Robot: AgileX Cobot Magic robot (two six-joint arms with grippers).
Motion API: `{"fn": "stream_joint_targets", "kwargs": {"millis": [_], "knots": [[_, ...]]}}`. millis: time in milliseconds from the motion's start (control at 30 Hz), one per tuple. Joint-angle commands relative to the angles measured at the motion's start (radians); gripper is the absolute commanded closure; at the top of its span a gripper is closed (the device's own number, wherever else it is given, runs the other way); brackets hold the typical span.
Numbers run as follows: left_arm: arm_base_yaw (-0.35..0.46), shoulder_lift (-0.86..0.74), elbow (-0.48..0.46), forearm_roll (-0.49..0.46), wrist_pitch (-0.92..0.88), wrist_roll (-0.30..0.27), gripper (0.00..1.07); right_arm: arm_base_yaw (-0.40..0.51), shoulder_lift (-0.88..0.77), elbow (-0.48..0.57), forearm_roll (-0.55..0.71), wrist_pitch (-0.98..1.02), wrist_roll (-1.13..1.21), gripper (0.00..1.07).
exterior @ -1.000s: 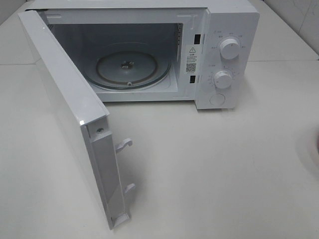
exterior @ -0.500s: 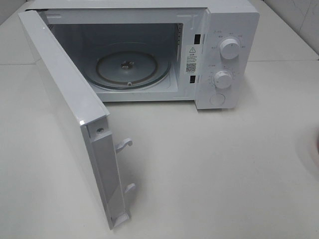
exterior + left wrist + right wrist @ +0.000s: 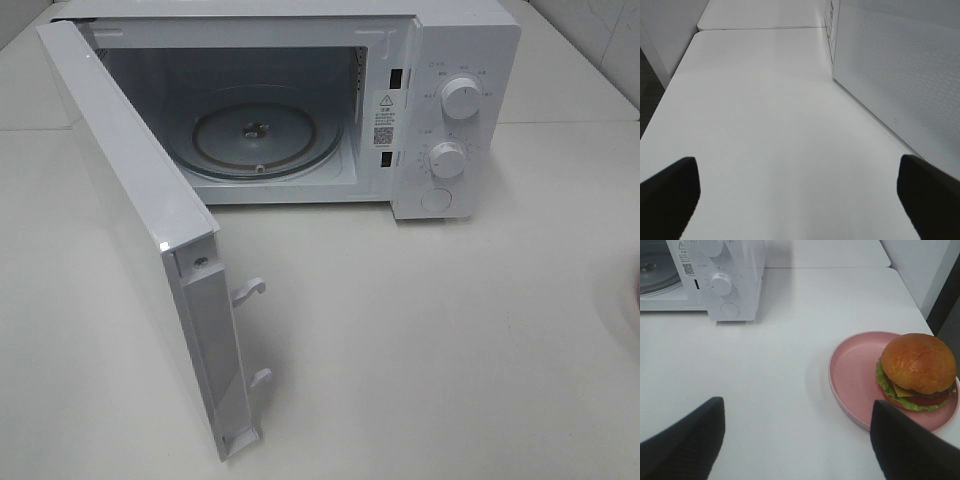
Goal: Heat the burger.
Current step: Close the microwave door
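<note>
The burger [image 3: 918,365], with an orange-brown bun, lettuce, cheese and a dark patty, sits on the right side of a round pink plate [image 3: 850,371] in the right wrist view. My right gripper [image 3: 797,412] hovers open just short of the plate, with nothing between its dark fingers [image 3: 685,440]. The white microwave [image 3: 455,50] stands at the back of the table, its door [image 3: 130,200] swung wide toward the front left. Its glass turntable [image 3: 265,135] is bare. My left gripper [image 3: 797,172] is open over bare table beside the door's outer face [image 3: 900,75]. Neither gripper shows in the exterior view.
Two knobs [image 3: 461,97] and a round button [image 3: 436,199] are on the microwave's right panel, also seen as the knob [image 3: 721,283] in the right wrist view. Door latches [image 3: 248,290] stick out from the door's edge. The table edge [image 3: 670,95] drops off left of my left gripper.
</note>
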Motion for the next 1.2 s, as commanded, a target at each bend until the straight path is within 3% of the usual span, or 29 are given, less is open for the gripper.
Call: {"fn": "stream_joint_targets", "kwargs": {"millis": [33,200,267,300,367,533,733,967,1200], "knots": [[0.001,-0.019,0.001,-0.008,-0.007,-0.003,0.04,-0.003,-0.03,0.003,0.003,-0.008,-0.012,0.31],[0.001,-0.019,0.001,-0.008,-0.007,-0.003,0.04,-0.003,-0.03,0.003,0.003,-0.008,-0.008,0.31],[0.001,-0.019,0.001,-0.008,-0.007,-0.003,0.04,-0.003,-0.03,0.003,0.003,-0.008,-0.008,0.2],[0.001,-0.019,0.001,-0.008,-0.007,-0.003,0.04,-0.003,-0.03,0.003,0.003,-0.008,-0.008,0.2],[0.001,-0.019,0.001,-0.008,-0.007,-0.003,0.04,-0.003,-0.03,0.003,0.007,-0.008,-0.017,0.06],[0.001,-0.019,0.001,-0.008,-0.007,-0.003,0.04,-0.003,-0.03,0.003,0.006,-0.008,-0.01,0.07],[0.001,-0.019,0.001,-0.008,-0.007,-0.003,0.04,-0.003,-0.03,0.003,0.002,-0.009,-0.005,0.19],[0.001,-0.019,0.001,-0.008,-0.007,-0.003,0.04,-0.003,-0.03,0.003,0.002,-0.009,-0.005,0.47],[0.001,-0.019,0.001,-0.008,-0.007,-0.003,0.04,-0.003,-0.03,0.003,0.002,-0.009,-0.005,0.59]]}}
